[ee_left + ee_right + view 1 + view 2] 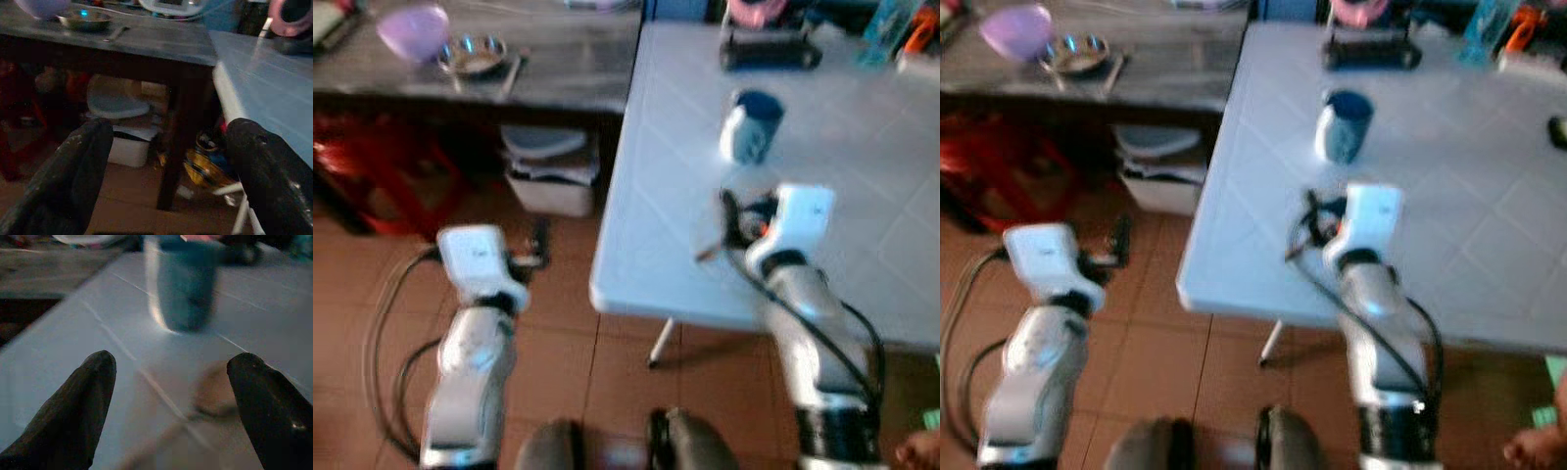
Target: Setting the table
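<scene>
A blue cup [751, 125] stands upright on the pale table [862, 196]; in the right wrist view the blue cup [183, 284] is just ahead of the fingers. My right gripper [729, 220] hovers low over the table near its left edge, open [171, 406]. A blurred brown spoon-like thing [210, 396] is between its fingers. My left gripper [540, 245] hangs open over the floor left of the table, with nothing between its fingers [73, 181].
A dark side table [558, 78] at the back left carries a purple bowl [414, 29] and a metal bowl [470, 54]. Under it are a white bin [548, 171] and a red stool [382, 181]. A black object [769, 49] sits at the table's far side. A person's foot [920, 450] shows bottom right.
</scene>
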### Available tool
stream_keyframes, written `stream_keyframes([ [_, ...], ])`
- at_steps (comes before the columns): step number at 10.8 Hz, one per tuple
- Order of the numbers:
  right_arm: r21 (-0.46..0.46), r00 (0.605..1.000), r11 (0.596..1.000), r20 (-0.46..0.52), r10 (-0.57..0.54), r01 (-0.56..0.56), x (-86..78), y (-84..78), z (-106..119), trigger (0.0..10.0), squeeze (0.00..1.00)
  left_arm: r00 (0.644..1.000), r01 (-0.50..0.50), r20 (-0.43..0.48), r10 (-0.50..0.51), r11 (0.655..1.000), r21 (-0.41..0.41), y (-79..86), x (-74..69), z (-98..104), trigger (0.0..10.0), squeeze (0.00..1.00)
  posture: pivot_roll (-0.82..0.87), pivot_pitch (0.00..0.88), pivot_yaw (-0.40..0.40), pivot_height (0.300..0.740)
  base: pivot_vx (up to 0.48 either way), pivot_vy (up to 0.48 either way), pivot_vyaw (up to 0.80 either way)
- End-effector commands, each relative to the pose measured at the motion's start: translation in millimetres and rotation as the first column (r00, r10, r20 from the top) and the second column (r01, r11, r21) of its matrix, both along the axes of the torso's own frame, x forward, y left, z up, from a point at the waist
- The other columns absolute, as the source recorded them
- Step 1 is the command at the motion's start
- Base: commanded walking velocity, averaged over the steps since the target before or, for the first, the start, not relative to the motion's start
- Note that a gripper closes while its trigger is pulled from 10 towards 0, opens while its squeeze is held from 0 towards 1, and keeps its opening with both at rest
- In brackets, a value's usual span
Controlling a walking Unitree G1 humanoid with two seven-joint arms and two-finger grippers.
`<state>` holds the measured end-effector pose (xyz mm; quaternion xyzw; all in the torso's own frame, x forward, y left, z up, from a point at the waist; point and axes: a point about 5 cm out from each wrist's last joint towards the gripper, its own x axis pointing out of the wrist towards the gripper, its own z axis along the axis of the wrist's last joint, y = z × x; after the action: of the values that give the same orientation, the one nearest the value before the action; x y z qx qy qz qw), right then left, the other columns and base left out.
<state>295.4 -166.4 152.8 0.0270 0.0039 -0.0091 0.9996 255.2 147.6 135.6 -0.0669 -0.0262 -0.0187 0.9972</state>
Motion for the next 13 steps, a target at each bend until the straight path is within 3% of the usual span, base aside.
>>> stream_keyframes([
  [1, 0.016, 1.000, 1.000, -0.027, -0.004, 0.004, 2.3, 1.0, -3, 10.0, 0.00, 1.000, -0.005, -0.011, 0.006, 1.000, 0.012, 4.2, -1.7, -1, 10.0, 0.00, -0.02, 0.176, 0.014, 0.740, 0.000, 0.000, 0.00],
  [4, 0.024, 0.997, 0.999, -0.074, -0.034, 0.036, 16.3, 2.0, -4, 10.0, 0.00, 0.999, 0.036, -0.022, -0.036, 0.999, 0.022, 1.5, -3.2, -1, 10.0, 0.00, -0.01, 0.193, 0.027, 0.740, 0.000, 0.000, 0.00],
  [7, 0.129, 0.989, 0.988, -0.137, -0.064, 0.081, 27.8, 19.6, -1, 10.0, 0.00, 0.996, 0.085, -0.032, -0.084, 0.996, 0.030, -2.2, -4.1, -1, 10.0, 0.00, 0.00, 0.201, 0.030, 0.740, 0.000, 0.000, 0.00],
  [8, 0.119, 0.989, 0.990, -0.141, -0.052, 0.069, 28.0, 23.9, -1, 10.0, 0.00, 0.995, 0.090, -0.033, -0.089, 0.995, 0.031, -2.8, -4.2, -1, 10.0, 0.00, 0.00, 0.205, 0.031, 0.740, 0.000, 0.000, 0.00],
  [11, 0.122, 0.936, 0.990, -0.350, -0.028, 0.075, 17.3, 31.4, -26, 10.0, 0.00, 0.991, 0.126, -0.041, -0.125, 0.991, 0.039, -6.1, -5.0, -3, 10.0, 0.00, -0.01, 0.209, 0.029, 0.740, 0.000, 0.000, 0.00],
  [13, 0.062, 0.920, 0.997, -0.392, -0.025, 0.054, 8.8, 30.7, -31, 10.0, 0.00, 0.990, 0.137, -0.044, -0.135, 0.990, 0.040, -7.2, -5.7, -3, 10.0, 0.00, -0.01, 0.210, 0.028, 0.740, 0.000, 0.000, 0.00],
])
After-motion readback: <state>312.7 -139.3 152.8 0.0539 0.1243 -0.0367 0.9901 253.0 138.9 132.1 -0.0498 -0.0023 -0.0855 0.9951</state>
